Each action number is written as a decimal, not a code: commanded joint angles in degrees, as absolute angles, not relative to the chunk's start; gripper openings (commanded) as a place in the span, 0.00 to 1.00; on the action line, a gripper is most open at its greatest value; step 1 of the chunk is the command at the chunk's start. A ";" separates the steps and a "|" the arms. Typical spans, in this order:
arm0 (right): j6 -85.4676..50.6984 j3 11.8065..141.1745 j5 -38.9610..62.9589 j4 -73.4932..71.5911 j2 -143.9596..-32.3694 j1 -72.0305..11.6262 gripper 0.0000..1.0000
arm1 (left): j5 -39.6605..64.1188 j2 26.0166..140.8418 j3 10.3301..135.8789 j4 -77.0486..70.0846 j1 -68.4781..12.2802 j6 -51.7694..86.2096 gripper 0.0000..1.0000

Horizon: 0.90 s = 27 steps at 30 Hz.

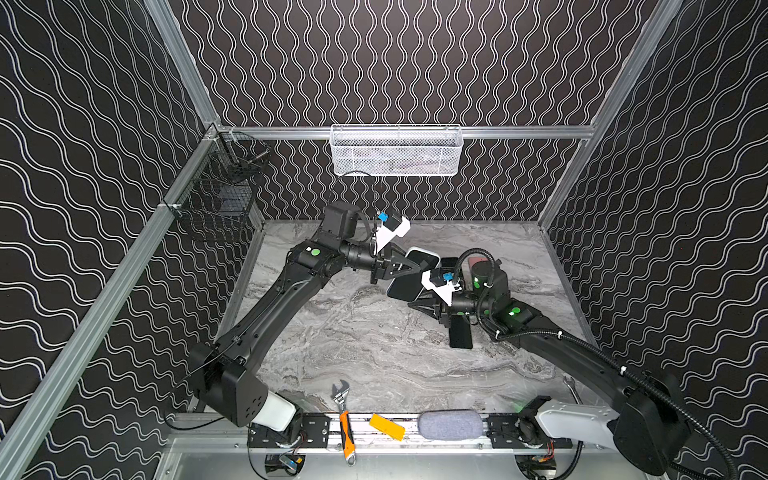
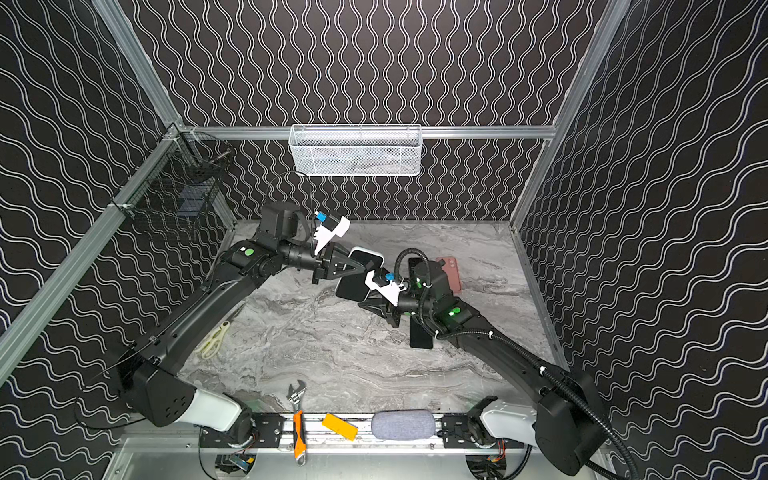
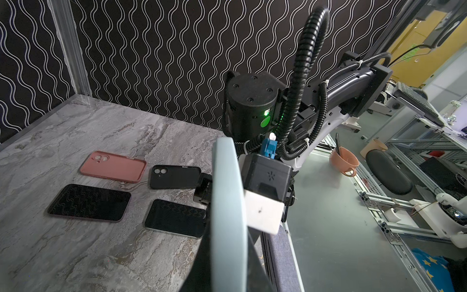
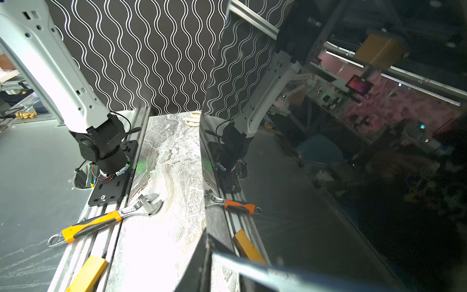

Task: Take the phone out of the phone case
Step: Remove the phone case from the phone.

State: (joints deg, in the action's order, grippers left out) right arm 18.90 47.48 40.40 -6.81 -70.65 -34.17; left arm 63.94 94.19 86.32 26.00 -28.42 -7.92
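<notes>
Held aloft: phone [image 1: 405, 286], screen out, well clear of the tabletop [image 1: 353, 340], probably so both arms can reach it.
Left gripper [image 1: 413, 266]: jaws pinching the pale phone case [image 1: 428, 252] at its side edge, apparently as an anchor.
Right gripper [image 1: 415, 304]: at the phone's lower end; can't tell whether the jaws grip.

I see phone [image 1: 405, 289], dark screen, seated in pale blue-white case [image 1: 430, 253], tilted, lifted off table [image 1: 353, 340], near back edge, mid-width.
</notes>
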 commanded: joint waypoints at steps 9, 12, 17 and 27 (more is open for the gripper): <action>16.08 45.63 27.57 -6.94 -70.23 -33.31 0.24 | 82.18 95.42 89.27 31.36 -29.45 -5.13 0.00; 15.76 44.79 27.25 -7.71 -70.14 -33.33 0.25 | 82.82 96.01 89.93 31.37 -29.45 -4.70 0.00; 15.60 44.04 26.82 -8.61 -70.47 -33.31 0.25 | 83.01 96.33 89.73 31.39 -29.44 -4.79 0.00; 14.09 43.56 25.60 -9.58 -70.02 -32.83 0.27 | 83.31 96.79 90.17 31.45 -29.44 -3.82 0.00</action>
State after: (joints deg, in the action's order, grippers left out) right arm 20.53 44.16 35.59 -12.67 -69.87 -34.04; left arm 65.17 96.95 89.25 28.32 -28.69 -7.20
